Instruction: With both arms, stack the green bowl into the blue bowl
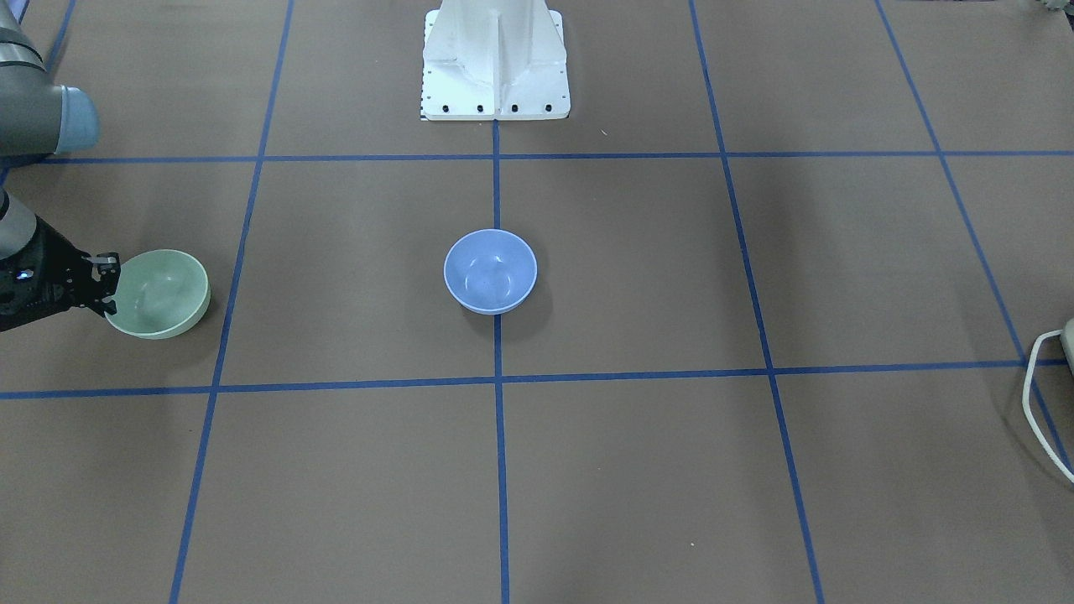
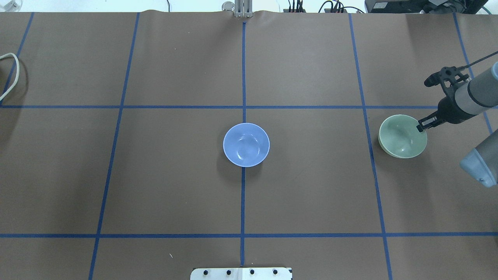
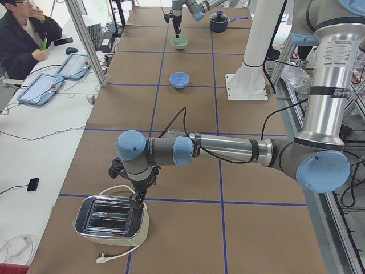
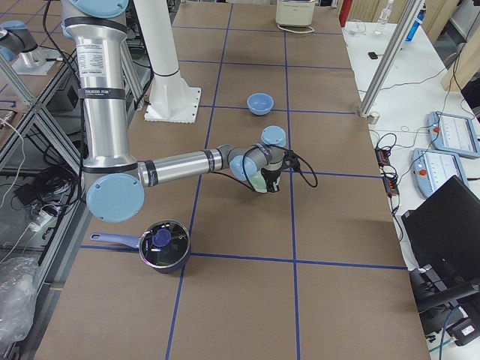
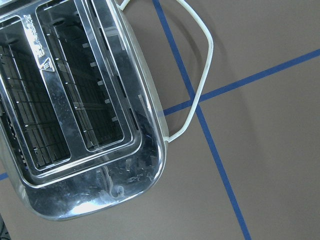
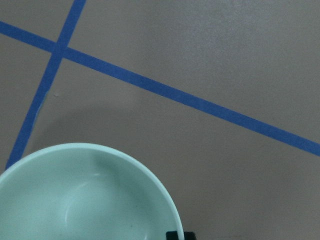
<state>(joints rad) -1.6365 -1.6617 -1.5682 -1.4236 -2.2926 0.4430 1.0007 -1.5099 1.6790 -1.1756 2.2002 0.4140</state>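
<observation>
The pale green bowl [image 1: 164, 294] sits on the robot's right side of the table, and it also shows in the overhead view [image 2: 400, 138]. My right gripper [image 1: 109, 285] is at its outer rim, shut on the rim, with one finger inside the bowl [image 2: 422, 126]. The right wrist view shows the green bowl [image 6: 85, 200] close up, with a black fingertip [image 6: 180, 235] at the rim. The blue bowl [image 1: 490, 270] stands empty at the table's centre [image 2: 246, 144]. My left gripper [image 3: 137, 197] hangs over a toaster at the far left end; it is wide open.
A chrome toaster [image 5: 75, 110] with a white cord [image 5: 200, 85] stands under the left wrist. A dark pot with a lid [image 4: 163, 246] sits near the right end. The white pedestal [image 1: 495, 63] stands at the robot's edge. An operator [image 3: 23, 34] sits beside the table.
</observation>
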